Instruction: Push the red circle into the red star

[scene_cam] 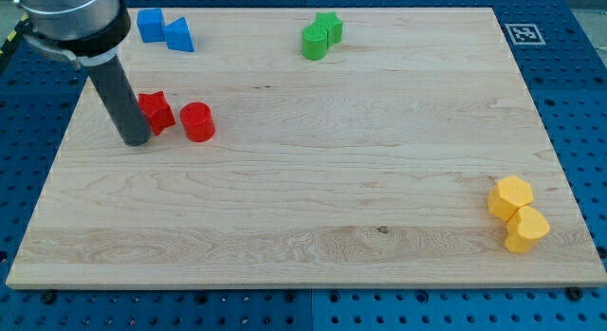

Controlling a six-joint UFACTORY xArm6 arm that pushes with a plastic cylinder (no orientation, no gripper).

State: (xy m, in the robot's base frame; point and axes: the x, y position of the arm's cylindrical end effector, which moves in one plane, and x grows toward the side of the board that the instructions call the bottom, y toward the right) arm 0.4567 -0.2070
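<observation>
Nearest the camera, at 4 o'clock on the worktop, two yellow blocks touch. The yellow hexagon has the second yellow block at its 5 o'clock. The shape of the second block cannot be made out.

The arm has no hand that opens, closes or grips. It ends in a dark rod. My tip rests on the worktop near its 9 o'clock edge.

1. The red star lies at 1 o'clock from my tip, close against the rod. Whether rod and star touch cannot be told.
2. The red circle lies at 3 o'clock from the star, just beside it. A thin strip of worktop appears to separate them. The star stands between my tip and the circle.
3. Two blue blocks lie at 12 o'clock from my tip, near the worktop's far edge. The blue cube touches the blue triangle, which is at its 4 o'clock.
4. Two green blocks lie at 2 o'clock from my tip, well apart from the red pair. The green cylinder touches a second green block at its 1 o'clock.
</observation>
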